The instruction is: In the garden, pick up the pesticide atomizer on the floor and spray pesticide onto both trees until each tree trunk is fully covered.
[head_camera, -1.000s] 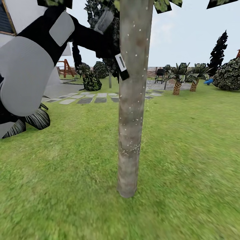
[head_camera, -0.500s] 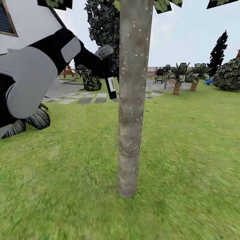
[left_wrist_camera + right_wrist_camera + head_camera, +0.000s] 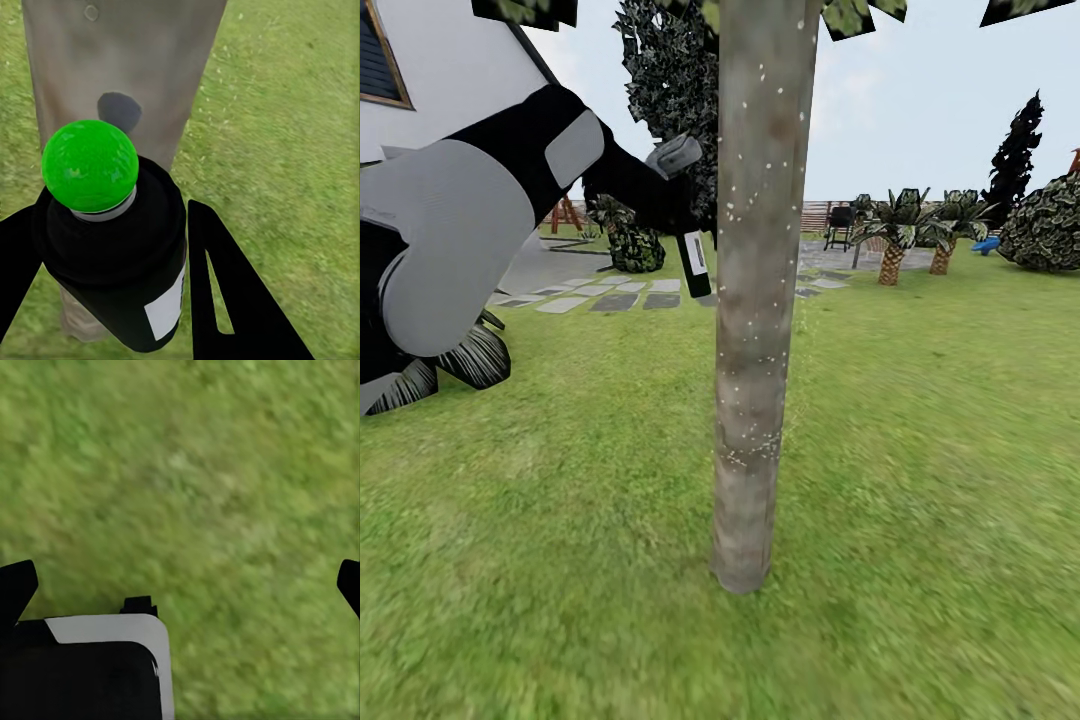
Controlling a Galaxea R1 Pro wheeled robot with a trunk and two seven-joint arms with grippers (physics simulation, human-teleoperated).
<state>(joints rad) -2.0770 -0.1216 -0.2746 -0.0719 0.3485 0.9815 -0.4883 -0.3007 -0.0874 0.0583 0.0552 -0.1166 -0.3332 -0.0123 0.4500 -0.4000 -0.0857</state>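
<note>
Worryingly, the left gripper (image 3: 112, 292), clamped on the dark, bright green-capped pesticide atomizer (image 3: 112, 240) just beside the mottled grey-brown tree trunk (image 3: 755, 300), risked bumping bark or misting grass; the right gripper's (image 3: 180, 585) fingers stood apart.

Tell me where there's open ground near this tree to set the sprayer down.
Bare lawn runs from the tree trunk toward the palms, and in front of the trunk's base. It is crowded beside the trunk where the left end effector holds the pesticide atomizer.
</note>
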